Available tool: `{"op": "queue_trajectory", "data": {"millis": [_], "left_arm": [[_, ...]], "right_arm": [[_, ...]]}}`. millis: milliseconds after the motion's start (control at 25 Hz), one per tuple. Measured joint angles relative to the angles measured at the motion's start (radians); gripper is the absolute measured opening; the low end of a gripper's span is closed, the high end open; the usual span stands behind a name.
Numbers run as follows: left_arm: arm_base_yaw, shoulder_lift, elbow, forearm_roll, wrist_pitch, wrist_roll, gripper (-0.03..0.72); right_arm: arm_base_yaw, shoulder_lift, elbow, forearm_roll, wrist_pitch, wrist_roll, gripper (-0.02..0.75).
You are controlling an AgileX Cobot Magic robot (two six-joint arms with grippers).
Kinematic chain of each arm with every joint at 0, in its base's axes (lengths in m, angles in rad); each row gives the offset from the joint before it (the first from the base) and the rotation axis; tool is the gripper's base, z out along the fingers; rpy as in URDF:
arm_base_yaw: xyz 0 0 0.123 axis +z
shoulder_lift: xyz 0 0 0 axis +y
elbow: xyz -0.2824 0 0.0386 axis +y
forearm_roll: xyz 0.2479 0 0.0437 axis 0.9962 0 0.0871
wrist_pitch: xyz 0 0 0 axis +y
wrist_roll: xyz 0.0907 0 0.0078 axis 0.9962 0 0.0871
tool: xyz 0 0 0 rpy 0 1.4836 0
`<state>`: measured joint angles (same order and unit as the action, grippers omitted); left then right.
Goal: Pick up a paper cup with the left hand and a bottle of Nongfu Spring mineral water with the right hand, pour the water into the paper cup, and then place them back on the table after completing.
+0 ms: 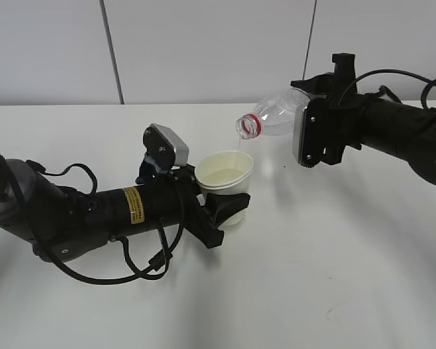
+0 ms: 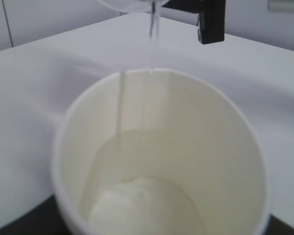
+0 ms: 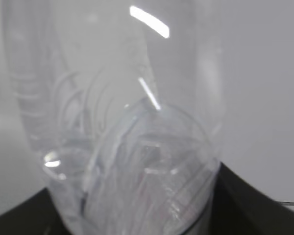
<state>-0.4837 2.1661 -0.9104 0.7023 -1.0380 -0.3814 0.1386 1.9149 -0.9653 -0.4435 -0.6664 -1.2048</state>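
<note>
My left gripper (image 1: 216, 211) is shut on a white paper cup (image 1: 226, 179) and holds it upright just above the white table (image 1: 334, 276). My right gripper (image 1: 312, 131) is shut on a clear plastic bottle (image 1: 276, 116) with a red neck ring, tipped on its side with the mouth over the cup. A thin stream of water (image 1: 238, 144) falls from the mouth into the cup. In the left wrist view the cup (image 2: 161, 156) fills the frame, the stream (image 2: 151, 24) drops in from above, and water pools at the bottom. The right wrist view shows only the bottle (image 3: 132, 147) close up.
A pale panelled wall (image 1: 203, 43) runs behind the table. Black cables (image 1: 131, 269) loop beside the left arm on the tabletop.
</note>
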Motion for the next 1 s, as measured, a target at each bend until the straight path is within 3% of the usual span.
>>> {"op": "queue_trajectory", "data": {"millis": [400,1000], "left_arm": [[0.000,0.000,0.000,-0.003,0.000,0.000,0.382],[0.000,0.000,0.000,-0.019,0.000,0.000,0.381]], "right_arm": [[0.000,0.000,0.000,0.000,0.000,0.061,0.409],[0.000,0.000,0.000,0.000,0.000,0.515,0.409]]}}
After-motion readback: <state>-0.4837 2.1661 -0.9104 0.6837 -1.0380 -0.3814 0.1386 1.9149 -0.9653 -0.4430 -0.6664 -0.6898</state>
